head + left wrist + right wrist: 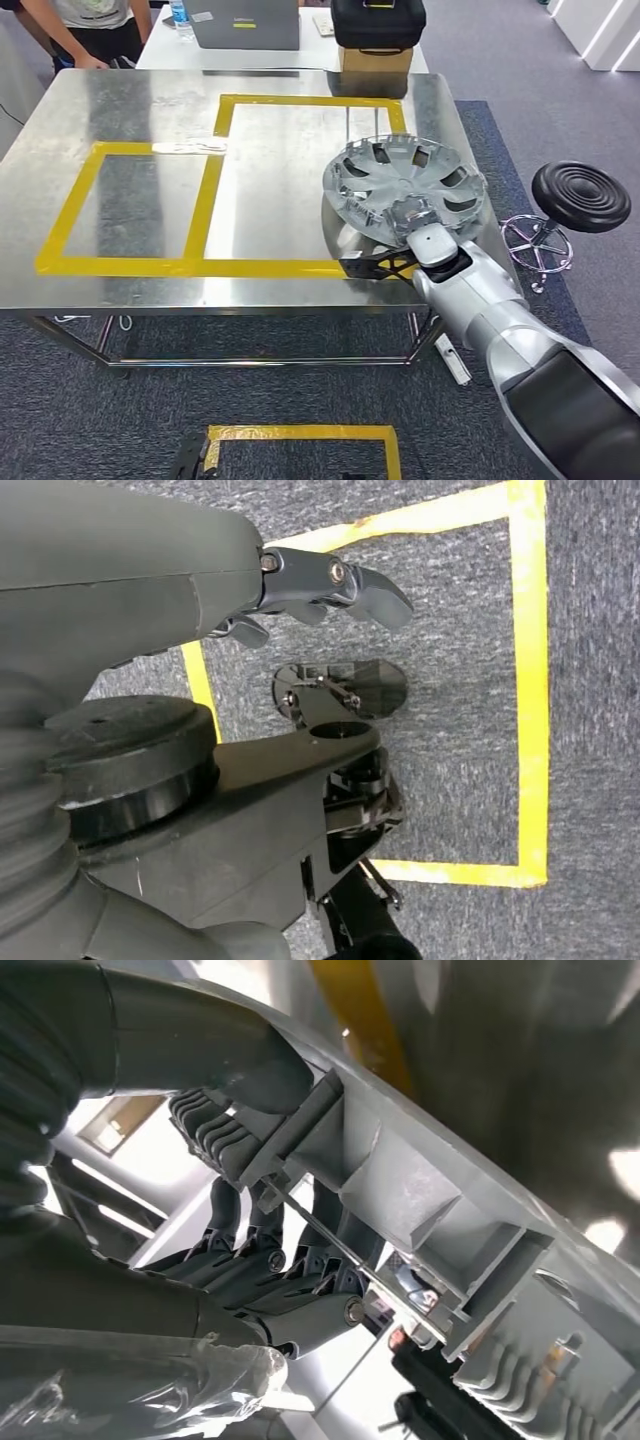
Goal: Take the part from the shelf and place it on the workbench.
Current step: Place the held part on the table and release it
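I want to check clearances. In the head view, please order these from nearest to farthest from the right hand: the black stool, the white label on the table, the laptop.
1. Black stool, on the floor right of the right hand.
2. White label, left on the yellow tape.
3. Laptop, on the far table.

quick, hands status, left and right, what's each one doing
Left hand: holds nothing, fingers apart, hanging over the carpet.
Right hand: holds the silver hubcap by its rim above the workbench.
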You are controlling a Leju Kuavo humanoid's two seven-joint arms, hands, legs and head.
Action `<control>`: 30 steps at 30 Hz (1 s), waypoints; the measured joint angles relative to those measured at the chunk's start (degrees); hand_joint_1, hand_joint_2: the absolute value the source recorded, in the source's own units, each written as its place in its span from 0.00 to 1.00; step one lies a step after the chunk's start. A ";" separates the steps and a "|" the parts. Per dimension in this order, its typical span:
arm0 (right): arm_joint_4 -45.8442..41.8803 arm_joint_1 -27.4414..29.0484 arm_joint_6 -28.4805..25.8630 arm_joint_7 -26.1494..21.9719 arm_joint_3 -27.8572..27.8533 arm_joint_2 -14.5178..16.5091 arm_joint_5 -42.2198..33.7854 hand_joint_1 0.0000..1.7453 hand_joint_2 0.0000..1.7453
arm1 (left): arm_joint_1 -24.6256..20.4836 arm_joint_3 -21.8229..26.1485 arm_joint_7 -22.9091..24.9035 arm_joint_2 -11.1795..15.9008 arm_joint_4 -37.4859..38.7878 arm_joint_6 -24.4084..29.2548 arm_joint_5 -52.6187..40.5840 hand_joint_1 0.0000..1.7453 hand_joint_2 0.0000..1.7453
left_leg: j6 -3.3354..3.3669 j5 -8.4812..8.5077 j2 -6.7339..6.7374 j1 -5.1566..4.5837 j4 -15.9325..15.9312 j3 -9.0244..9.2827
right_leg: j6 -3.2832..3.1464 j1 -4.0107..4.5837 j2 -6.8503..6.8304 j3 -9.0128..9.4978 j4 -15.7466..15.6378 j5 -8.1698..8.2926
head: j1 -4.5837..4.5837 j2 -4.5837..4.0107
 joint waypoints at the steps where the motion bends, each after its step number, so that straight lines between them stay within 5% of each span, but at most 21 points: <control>1: 0.07 -0.16 0.39 0.07 0.10 -0.31 0.14 1.00 1.00 | -0.02 0.02 -0.04 0.01 0.00 -0.13 0.15 0.00 1.00 | -0.05 -0.11 -0.01 -0.02 0.00 0.17 | -0.19 0.01 0.00 1.71 -3.74 2.21 | 0.01 0.00; 4: 0.22 -0.96 1.83 0.28 0.51 -1.13 0.81 1.00 1.00 | -0.07 0.19 -0.14 0.07 0.00 -0.63 0.71 0.00 1.00 | -0.67 -0.35 -0.02 -0.32 0.04 0.30 | -0.47 0.14 0.08 6.31 -13.22 5.68 | -0.07 0.00; 8: 0.38 -0.98 2.32 -0.04 0.96 -2.28 1.07 1.00 1.00 | 0.17 0.36 -0.15 0.23 0.00 -0.75 0.76 0.00 1.00 | -1.81 -0.64 0.07 -0.34 0.04 0.07 | -1.26 0.05 0.12 6.83 -14.52 5.77 | -0.11 0.00; 10: 0.40 -0.93 2.26 -0.20 1.09 -2.64 1.18 1.00 1.00 | 0.25 0.40 -0.15 0.28 0.00 -0.74 0.59 0.00 1.00 | -2.33 -3.13 0.19 -0.35 3.71 -1.58 | -1.81 -0.21 0.10 6.94 -14.79 5.92 | -0.17 0.00; 12: 0.45 -0.60 2.22 -0.27 1.20 -2.77 1.28 1.00 1.00 | 0.27 0.48 -0.15 0.33 0.00 -0.72 0.51 0.00 1.00 | -2.58 -6.68 0.22 -0.37 11.25 -5.06 | -2.04 -0.23 0.13 6.95 -14.80 5.90 | -0.20 0.00; 14: 0.50 -0.05 2.22 -0.34 1.28 -2.81 1.34 1.00 1.00 | 0.28 0.60 -0.15 0.38 0.00 -0.71 0.49 0.00 1.00 | -2.67 -7.39 0.22 -0.37 15.60 -7.33 | -2.07 -0.23 0.18 7.00 -14.79 5.88 | -0.20 0.00; 15: 0.51 0.11 2.22 -0.36 1.30 -2.83 1.35 1.00 1.00 | 0.28 0.65 -0.15 0.40 0.00 -0.71 0.49 0.00 1.00 | -2.66 -6.11 0.22 -0.35 14.72 -7.05 | -2.04 -0.25 0.20 7.04 -14.77 5.86 | -0.20 0.00; 17: 0.52 0.10 2.20 -0.37 1.34 -2.84 1.37 1.00 1.00 | 0.25 0.72 -0.15 0.43 0.00 -0.67 0.49 0.00 1.00 | -2.61 -1.88 0.34 -0.25 7.88 -3.89 | -1.77 -0.29 0.24 7.15 -14.70 5.76 | -0.21 0.00; 19: 0.52 -0.05 2.09 -0.37 1.35 -2.84 1.46 1.00 1.00 | 0.17 0.74 -0.15 0.38 0.00 -0.56 0.45 0.00 1.00 | -2.34 0.20 0.39 -0.16 1.54 -0.91 | -1.24 -0.03 0.31 7.01 -14.43 5.65 | -0.20 0.00; 24: 0.42 0.02 -0.44 -0.96 1.45 -2.77 1.72 1.00 1.00 | 0.15 0.77 -0.15 0.27 0.00 -0.16 0.20 0.00 1.00 | -0.50 0.30 0.26 -0.10 -0.19 -0.27 | 0.10 0.00 0.20 6.16 -13.26 4.77 | 0.12 0.00; 28: 0.12 0.09 -5.49 -2.52 1.47 -1.01 1.02 1.00 1.00 | 0.02 0.78 -0.06 0.26 0.00 0.01 -0.64 0.00 1.00 | 0.06 0.31 0.42 -0.05 -0.24 -0.20 | 0.60 -0.05 0.11 0.05 0.05 -1.35 | 0.61 0.00; 30: -0.04 0.24 -7.13 -3.84 1.47 0.90 0.89 1.00 1.00 | -0.17 0.73 0.08 0.23 0.00 0.02 -1.21 0.00 1.00 | 0.04 0.28 0.51 -0.06 -0.23 -0.12 | 0.49 -0.09 0.10 -0.36 0.89 -0.51 | 0.60 0.00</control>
